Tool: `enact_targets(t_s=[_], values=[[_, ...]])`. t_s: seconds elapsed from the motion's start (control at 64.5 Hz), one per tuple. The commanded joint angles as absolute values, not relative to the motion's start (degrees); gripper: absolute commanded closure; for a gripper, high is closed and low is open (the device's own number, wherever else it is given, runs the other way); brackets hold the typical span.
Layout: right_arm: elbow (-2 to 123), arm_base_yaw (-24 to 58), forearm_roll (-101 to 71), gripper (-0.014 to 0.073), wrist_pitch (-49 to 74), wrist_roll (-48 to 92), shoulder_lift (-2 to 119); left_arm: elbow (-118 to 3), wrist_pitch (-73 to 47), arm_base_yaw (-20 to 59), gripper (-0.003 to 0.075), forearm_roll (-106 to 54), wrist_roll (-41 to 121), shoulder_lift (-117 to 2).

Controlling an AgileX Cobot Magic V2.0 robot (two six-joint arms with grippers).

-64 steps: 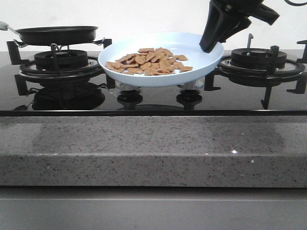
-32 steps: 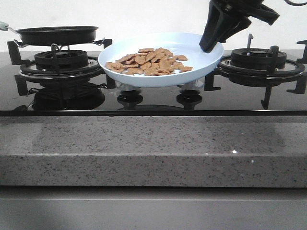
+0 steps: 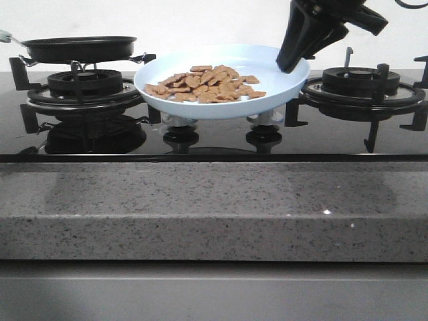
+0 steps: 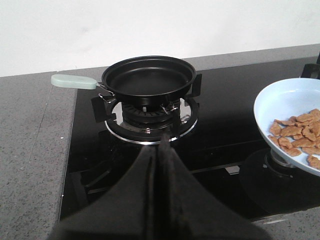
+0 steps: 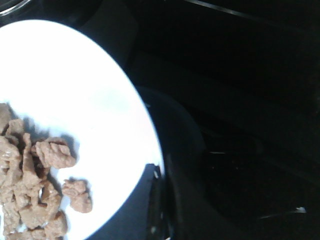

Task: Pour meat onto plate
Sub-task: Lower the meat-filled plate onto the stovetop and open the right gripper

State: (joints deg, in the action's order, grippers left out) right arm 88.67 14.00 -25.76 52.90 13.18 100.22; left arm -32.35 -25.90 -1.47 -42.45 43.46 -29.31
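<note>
Black glass hob on a grey speckled worktop, blue plate (image 3: 221,100) held above the middle.

My right claw (image 3: 293,65) is clamped shut on the plate's right rim, a one-sided pinch, so I judge the risk to be the plate tipping or slipping and spilling the meat (image 3: 202,84) onto the hob (image 3: 214,144). The meat heaps left of centre in the plate, well away from that claw. My left claw (image 4: 161,150) hangs pressed together and empty near the hob's front edge, facing the empty black pan (image 4: 148,79) on the left burner (image 4: 150,122).
</note>
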Motion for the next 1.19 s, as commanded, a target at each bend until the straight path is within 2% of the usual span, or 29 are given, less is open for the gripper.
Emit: enact_targets(t_s=[0.0, 0.372, 0.806, 0.884, 1.085, 1.178], values=[[93.1, 13.4, -28.2, 0.0652, 50.8, 12.8, 97.8, -33.8, -22.0, -1.1, 0.0741, -44.8, 43.3, -29.4], [111.6, 9.1, -28.1, 0.0652, 54.3, 8.7, 110.0, -33.8, -22.0, -1.1, 0.0741, -44.9, 43.3, -29.4], [111.9, 8.9, -25.0, 0.065, 58.1, 8.7, 114.9, -33.8, -22.0, -1.1, 0.0741, -44.9, 43.3, -29.4], [111.9, 8.9, -24.8, 0.0625, 58.0, 8.7, 114.9, -33.8, -22.0, -1.1, 0.0741, -44.9, 43.3, -29.4], [111.9, 8.9, -24.7, 0.0435, 58.3, 8.7, 114.9, -33.8, -22.0, -1.1, 0.0741, -45.2, 43.3, -29.4], [111.9, 8.9, -24.7, 0.0389, 58.3, 8.7, 114.9, -33.8, -22.0, -1.1, 0.0741, -45.2, 43.3, -29.4]])
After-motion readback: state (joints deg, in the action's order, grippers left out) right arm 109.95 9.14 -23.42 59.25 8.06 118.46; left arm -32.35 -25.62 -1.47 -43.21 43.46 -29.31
